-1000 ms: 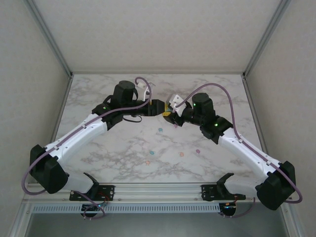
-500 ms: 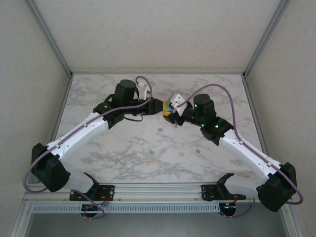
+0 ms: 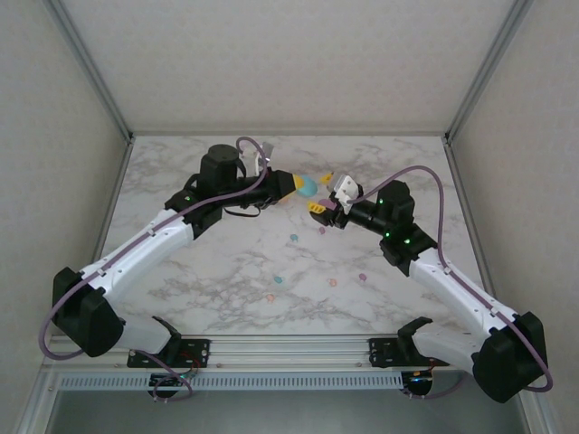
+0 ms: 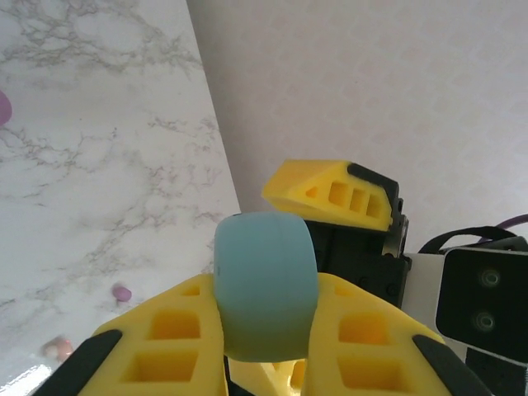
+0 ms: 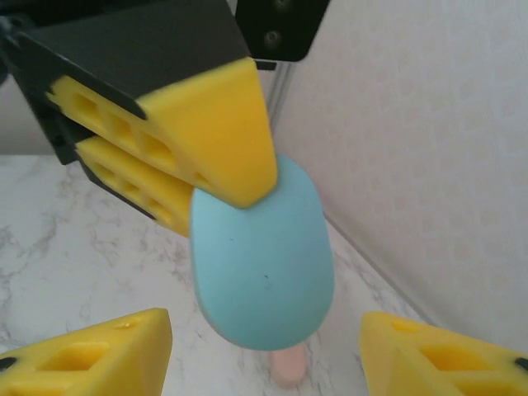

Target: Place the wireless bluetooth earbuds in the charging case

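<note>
My left gripper (image 3: 297, 185) is shut on a teal oval charging case (image 3: 308, 186), held above the table's far middle. In the left wrist view the case (image 4: 266, 285) is pinched between the yellow fingers (image 4: 165, 330). My right gripper (image 3: 322, 192) stands open just right of the case, jaws apart on either side of it without touching. In the right wrist view the case (image 5: 262, 264) hangs from the left gripper's fingertips (image 5: 206, 132), between my own spread fingers (image 5: 91, 355). Several tiny earbuds lie on the marble: teal (image 3: 293, 239), purple (image 3: 362, 277), pink (image 3: 332, 282).
A pink oval case (image 5: 289, 369) lies on the table below the teal one. More buds lie nearer the arms, a teal one (image 3: 280, 279) and a pink one (image 3: 270, 297). The back wall (image 4: 371, 82) is close behind both grippers.
The left gripper has shut on the teal case. The right gripper has opened and drawn back to the right, so the case now sits in the left gripper alone.
</note>
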Available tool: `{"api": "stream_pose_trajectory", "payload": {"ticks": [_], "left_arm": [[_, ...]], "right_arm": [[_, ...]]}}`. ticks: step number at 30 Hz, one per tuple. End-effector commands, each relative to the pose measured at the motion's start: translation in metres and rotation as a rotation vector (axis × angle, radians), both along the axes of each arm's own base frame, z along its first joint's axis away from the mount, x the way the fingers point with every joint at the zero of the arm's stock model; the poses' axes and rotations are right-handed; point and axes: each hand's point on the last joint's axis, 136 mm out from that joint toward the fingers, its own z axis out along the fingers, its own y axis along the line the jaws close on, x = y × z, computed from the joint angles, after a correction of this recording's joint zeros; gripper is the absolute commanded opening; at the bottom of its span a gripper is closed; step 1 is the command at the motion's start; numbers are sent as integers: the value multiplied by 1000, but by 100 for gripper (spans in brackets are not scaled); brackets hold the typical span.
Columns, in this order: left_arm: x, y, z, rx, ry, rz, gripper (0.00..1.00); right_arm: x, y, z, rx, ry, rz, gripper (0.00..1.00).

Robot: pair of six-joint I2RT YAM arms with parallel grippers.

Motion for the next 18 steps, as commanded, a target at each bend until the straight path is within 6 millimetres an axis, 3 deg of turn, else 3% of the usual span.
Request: {"api": "stream_pose_trajectory", "payload": {"ticks": [1,15,18], "left_arm": [[-6,2,24,-74,-32,-21,3],[-10,2,22,-73,-36,-38,4],[-9,1,24,-76,-39,-38,4]], "right_arm": [[-3,8,25,48,-49,65,61],[-1,8,36,74,-65,97,51],[0,7,33,60,-49,98,43]]}}
